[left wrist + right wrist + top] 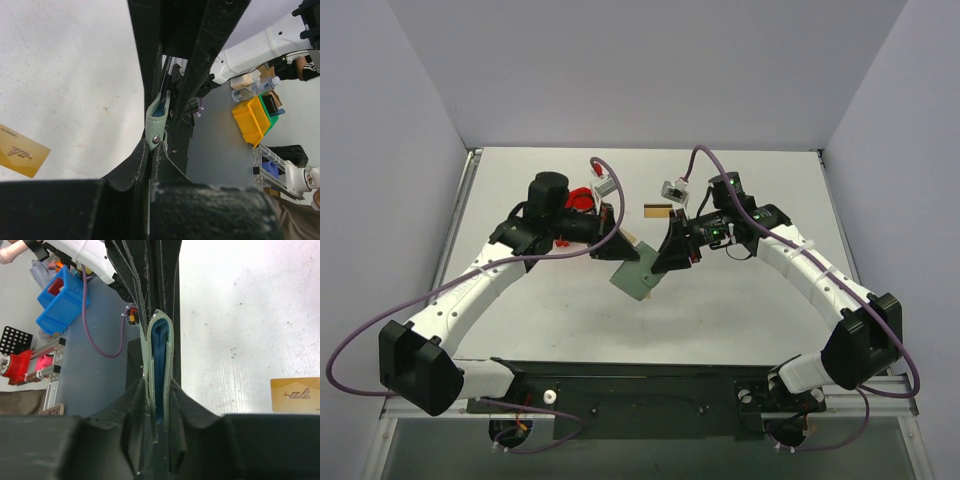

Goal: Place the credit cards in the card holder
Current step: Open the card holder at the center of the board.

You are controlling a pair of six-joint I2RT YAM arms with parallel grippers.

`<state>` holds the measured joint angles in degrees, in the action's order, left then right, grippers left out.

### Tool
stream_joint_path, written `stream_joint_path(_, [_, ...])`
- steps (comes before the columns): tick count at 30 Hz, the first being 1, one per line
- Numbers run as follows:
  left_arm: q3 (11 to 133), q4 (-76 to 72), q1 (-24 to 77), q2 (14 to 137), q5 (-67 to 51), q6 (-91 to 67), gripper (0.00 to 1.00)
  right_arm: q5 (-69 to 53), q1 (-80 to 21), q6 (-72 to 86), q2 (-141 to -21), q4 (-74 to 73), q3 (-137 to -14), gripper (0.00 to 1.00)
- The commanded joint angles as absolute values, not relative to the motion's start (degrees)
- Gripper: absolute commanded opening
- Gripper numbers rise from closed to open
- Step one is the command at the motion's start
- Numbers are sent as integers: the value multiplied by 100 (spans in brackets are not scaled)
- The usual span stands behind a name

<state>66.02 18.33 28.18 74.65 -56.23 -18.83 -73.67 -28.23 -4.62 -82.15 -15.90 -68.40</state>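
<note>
Above the middle of the table [750,320], between the two arm tips, the grey-green card holder [638,275] is held from both sides, folded almost closed, with a little of its light blue inside showing along the edge. The right gripper [667,262] takes it from about 2 o'clock. In the right wrist view its fingers [132,410] stand only a little apart and press on both faces of the card holder [161,355], which is seen edge-on. The left gripper [620,240] meets it from about 11 o'clock. In the left wrist view its fingers [127,175] are nearly together and pinch the rounded end of the card holder [157,117], the end that carries the metal snap. A thin pale edge runs further down between these fingers. In the top view the corner of a tan card [632,243] shows just at this end. Whether this card is between the left fingers, I cannot tell. The card holder is held in the air, clear of the table. At about 12 o'clock from it, apart from both grippers, a loose gold card [657,210] lies flat on the table; another gold card appears in the left wrist view [22,157] and the right wrist view [295,395]. At about 10 o'clock, behind the left arm, a red object [582,198] is partly hidden.
</note>
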Motion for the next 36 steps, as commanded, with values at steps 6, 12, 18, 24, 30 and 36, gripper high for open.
stream_joint_path(6, [6407, 1459, 2830, 7365, -5206, -1907, 0, -6734, -2734, -1, -7876, -478, -6698, 50])
stream_joint_path(12, [6092, 1047, 2707, 7128, -3493, -2485, 0, -4943, -2470, 1458, -7673, 474, -6153, 59])
stream_joint_path(18, [4810, -956, 1961, 6531, -3734, -3856, 0, -3325, -2400, 1643, -7252, 404, -5749, 80])
stream_joint_path(24, [4693, -1108, 1556, 6670, -4043, -3885, 0, -2988, -2066, 2055, -7216, 667, -5432, 88])
stream_joint_path(30, [4702, -1528, 1442, 6925, -4517, -4008, 0, -2725, -1802, 2355, -7216, 923, -5194, 92])
stream_joint_path(36, [4851, -1461, 1406, 7250, -4685, -4008, 0, -2558, -1714, 2417, -7286, 923, -5150, 93])
